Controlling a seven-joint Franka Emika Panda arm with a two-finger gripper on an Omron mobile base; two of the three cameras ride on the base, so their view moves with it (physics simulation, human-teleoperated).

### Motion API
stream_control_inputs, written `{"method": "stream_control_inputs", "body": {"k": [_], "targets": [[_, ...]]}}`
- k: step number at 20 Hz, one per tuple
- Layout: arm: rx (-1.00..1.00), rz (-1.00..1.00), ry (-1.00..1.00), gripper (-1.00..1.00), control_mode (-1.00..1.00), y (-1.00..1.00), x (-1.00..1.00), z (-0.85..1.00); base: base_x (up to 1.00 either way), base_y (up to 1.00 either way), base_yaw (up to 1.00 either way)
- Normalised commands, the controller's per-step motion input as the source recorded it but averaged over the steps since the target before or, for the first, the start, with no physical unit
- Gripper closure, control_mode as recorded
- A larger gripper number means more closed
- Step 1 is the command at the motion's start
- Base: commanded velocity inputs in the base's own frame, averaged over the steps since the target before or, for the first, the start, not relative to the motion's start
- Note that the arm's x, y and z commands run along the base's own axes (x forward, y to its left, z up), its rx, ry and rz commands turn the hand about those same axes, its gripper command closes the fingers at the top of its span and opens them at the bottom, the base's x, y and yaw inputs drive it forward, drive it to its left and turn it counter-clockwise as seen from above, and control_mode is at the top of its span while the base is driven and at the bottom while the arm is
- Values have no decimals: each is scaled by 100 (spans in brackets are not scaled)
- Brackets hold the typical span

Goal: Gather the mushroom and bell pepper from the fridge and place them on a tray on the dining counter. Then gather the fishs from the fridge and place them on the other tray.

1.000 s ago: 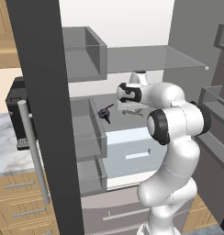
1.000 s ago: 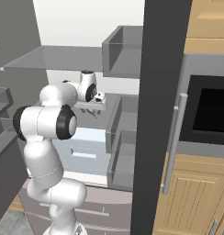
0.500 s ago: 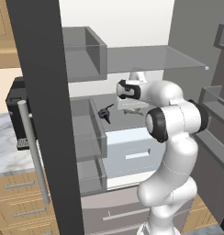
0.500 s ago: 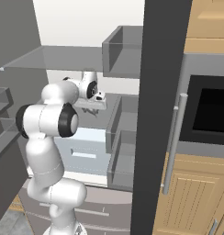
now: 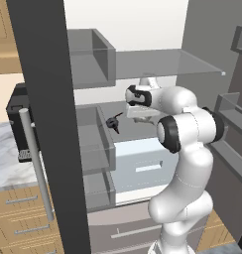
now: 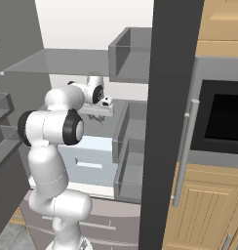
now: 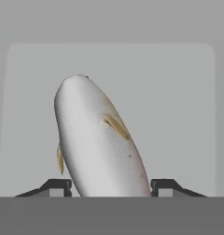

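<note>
One of the fishs, a pale silvery body with small tan fins, lies on a grey shelf inside the fridge. My gripper reaches down over its near end, and the two dark fingertips press in at its flanks. In the left base view the fish shows as a flat grey strip under the white hand, with the gripper just above it. From the right base view the fish and gripper sit at the same middle shelf.
The fridge's open door and its grey bins flank the arm. A glass shelf hangs above the hand and a pale drawer sits below. A small dark thing lies left of the fish.
The arm and the fish stay almost where they were. The base views are too coarse to show the jaws moving.
</note>
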Motion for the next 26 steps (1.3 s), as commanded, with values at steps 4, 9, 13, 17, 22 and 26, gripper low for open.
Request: {"method": "stream_control_inputs", "body": {"k": [4,9,13,17,22,26], "targets": [[0,0,0,100,-100,-1,-3,-4,0,0,0],[4,0,-11,100,-100,-3,0,-24,0,0,0],[6,0,-18,100,-100,-1,0,-39,0,0,0],[5,0,-22,100,-100,-7,-19,-12,0,0,0],[0,0,-6,100,-100,-17,-84,9,0,0,0],[0,-2,0,100,-100,-9,-96,39,0,0,0]]}}
